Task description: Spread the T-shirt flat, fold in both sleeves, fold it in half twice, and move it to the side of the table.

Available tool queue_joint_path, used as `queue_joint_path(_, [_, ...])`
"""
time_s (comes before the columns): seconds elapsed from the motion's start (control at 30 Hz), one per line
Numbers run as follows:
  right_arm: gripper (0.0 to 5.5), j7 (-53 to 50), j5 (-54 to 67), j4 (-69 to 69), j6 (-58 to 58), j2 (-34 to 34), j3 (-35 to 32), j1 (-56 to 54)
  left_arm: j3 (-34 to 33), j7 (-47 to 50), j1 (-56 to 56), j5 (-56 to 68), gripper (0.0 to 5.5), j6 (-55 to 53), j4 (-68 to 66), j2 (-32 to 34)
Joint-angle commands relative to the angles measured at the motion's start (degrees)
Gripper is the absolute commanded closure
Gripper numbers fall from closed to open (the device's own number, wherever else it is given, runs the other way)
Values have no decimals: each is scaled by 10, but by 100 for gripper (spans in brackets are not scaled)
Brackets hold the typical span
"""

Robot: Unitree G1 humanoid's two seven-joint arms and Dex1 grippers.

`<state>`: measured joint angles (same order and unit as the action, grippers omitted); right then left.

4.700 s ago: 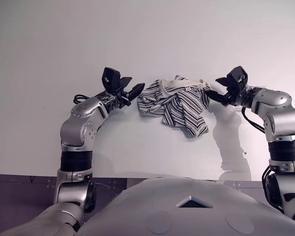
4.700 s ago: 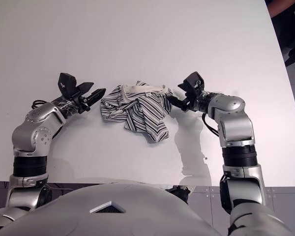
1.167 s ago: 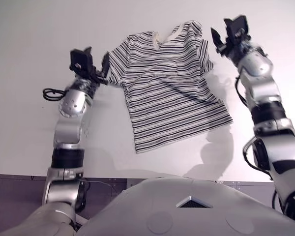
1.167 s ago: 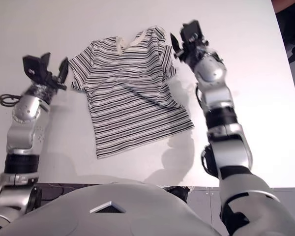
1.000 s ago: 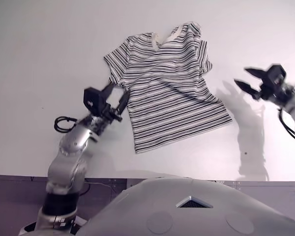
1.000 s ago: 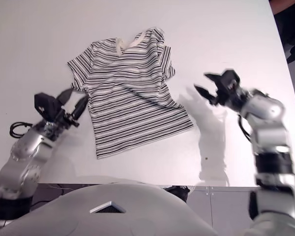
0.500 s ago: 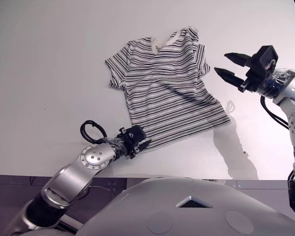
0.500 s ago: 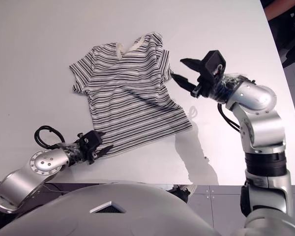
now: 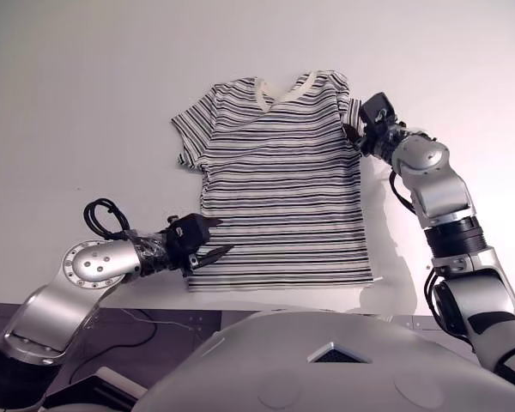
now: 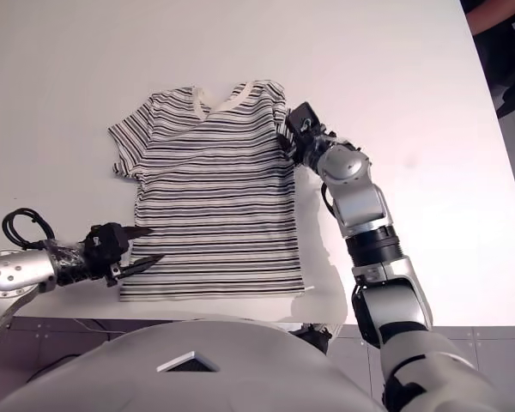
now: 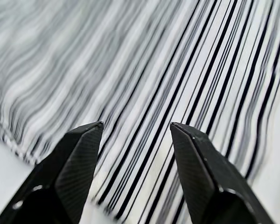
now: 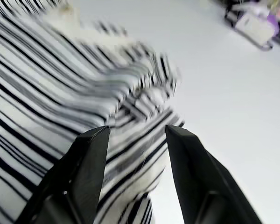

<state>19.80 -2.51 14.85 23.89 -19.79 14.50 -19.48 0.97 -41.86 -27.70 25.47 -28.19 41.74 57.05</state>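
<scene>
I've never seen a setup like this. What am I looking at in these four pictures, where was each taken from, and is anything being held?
It is a humanoid robot with two arms, each ending in a two-fingered gripper. The two pictures that show both arms come from a stereo camera on its head, looking down over the arms; they show the same scene. The two close-ups come from cameras on the wrists, looking out along each gripper. On the white table lies a striped T-shirt, spread flat with its collar away from the robot. The left gripper is at the near hem corner on the robot's left, the right gripper at the sleeve on its right. Both are open, so nothing is held.
</scene>
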Motion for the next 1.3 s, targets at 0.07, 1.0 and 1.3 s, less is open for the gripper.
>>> queue_joint_path(0.07, [333,-3,-32,80,-16,-24,-7,7,-38,-8,-35,35,286,-23,36,-16])
queue_joint_path(1.0, [333,-114,-39,212,-101,-20,-134,-55,106,126,84,-52,286,-117,-60,-124])
queue_joint_path(1.3, [333,-124,-74,372,-84,-59,-123,-94,217,120,35,-180,286,-98,-72,-85])
